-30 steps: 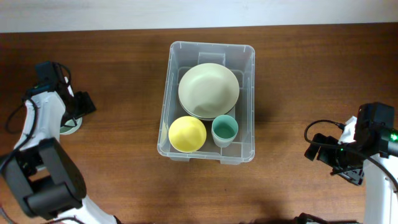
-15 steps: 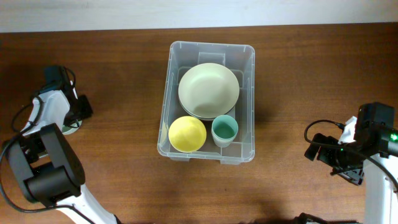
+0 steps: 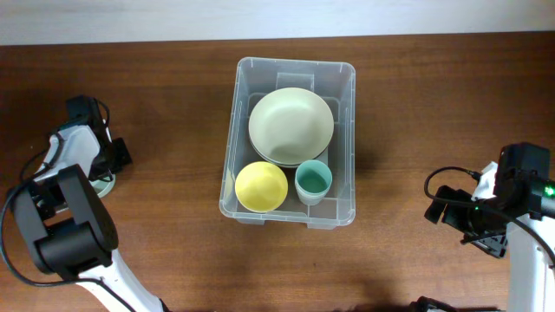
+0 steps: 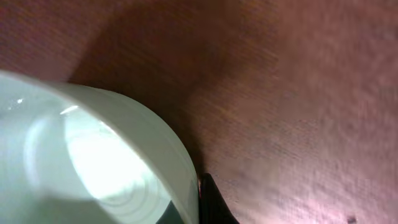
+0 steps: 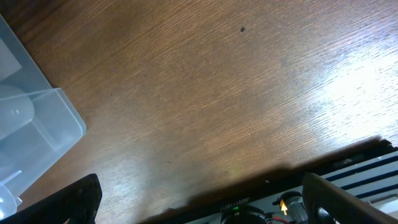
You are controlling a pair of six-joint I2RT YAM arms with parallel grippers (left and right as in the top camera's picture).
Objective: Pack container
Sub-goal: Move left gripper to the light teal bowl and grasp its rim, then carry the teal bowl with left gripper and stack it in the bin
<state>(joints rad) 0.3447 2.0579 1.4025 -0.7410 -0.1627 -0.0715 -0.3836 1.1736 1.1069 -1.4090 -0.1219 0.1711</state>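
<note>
While the container (image 3: 347, 104) sits mid-table (image 3: 173, 104) with a big pale green bowl (image 3: 290, 126), a yellow bowl (image 3: 261, 186) and a teal cup (image 3: 313, 181) inside, the left tool (image 3: 111, 160) is down at a pale cup (image 4: 93, 149) near the table's left edge. One dark fingertip (image 4: 211, 205) is right beside its outer wall, and it's clamped. Right tool (image 5: 205, 208) hangs high, well right of the container, fingers wide apart.
</note>
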